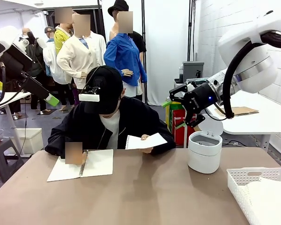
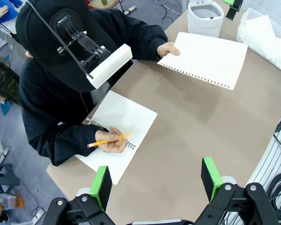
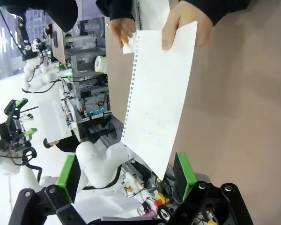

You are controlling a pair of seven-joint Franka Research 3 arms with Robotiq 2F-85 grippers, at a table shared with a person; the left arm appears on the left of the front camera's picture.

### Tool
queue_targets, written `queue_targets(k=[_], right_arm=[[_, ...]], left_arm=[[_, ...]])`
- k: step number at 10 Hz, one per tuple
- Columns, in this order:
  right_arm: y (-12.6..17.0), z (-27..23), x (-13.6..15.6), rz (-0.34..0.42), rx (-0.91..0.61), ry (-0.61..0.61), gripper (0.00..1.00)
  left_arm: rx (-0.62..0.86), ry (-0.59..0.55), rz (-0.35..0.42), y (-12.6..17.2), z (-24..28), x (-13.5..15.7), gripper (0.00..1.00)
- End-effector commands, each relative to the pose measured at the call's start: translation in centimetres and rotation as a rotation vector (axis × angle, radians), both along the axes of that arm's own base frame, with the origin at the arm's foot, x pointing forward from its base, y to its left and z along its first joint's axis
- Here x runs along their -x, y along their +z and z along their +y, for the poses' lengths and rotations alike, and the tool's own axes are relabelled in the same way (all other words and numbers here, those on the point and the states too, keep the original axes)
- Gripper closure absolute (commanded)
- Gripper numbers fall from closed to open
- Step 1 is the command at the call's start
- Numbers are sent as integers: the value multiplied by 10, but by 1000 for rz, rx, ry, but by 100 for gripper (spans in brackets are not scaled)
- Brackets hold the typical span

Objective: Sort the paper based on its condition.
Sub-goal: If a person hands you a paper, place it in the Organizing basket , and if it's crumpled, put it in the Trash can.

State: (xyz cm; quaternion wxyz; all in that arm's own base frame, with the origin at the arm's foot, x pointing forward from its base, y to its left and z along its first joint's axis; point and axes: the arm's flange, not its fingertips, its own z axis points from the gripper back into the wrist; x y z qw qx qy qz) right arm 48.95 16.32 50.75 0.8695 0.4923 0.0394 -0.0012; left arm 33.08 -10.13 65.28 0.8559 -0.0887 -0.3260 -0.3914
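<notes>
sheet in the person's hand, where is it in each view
Front view: sheet at centre, above the table's far edge.
Left wrist view: sheet at upper right.
Right wrist view: sheet in the middle, running top to bottom.
Shared landmark: the hand holding its edge.

The paper (image 2: 206, 58), a flat white sheet with one perforated edge, is held tilted in the person's hand (image 2: 168, 49) above the far edge of the tabletop (image 2: 187, 140).

Front view faces person (image 1: 131, 123) across table (image 1: 154, 187), 2 wrist views share paper (image 2: 207, 58)
</notes>
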Motion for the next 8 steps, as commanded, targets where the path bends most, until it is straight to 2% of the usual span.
queue_targets(k=[1, 4, 5, 6, 8], right_arm=[[7, 1, -1, -15, 3, 11, 0], [4, 1, 0, -10, 0, 3, 0], [-4, -7, -16, 74, -3, -83, 0], [-16, -7, -33, 136, -13, -105, 0], [-34, -3, -33, 194, 1, -77, 0]], left_arm=[[-2, 16, 3, 0, -1, 1, 0], [-2, 16, 3, 0, -1, 1, 0], [-2, 16, 3, 0, -1, 1, 0], [-2, 16, 3, 0, -1, 1, 0], [-2, 16, 3, 0, -1, 1, 0]])
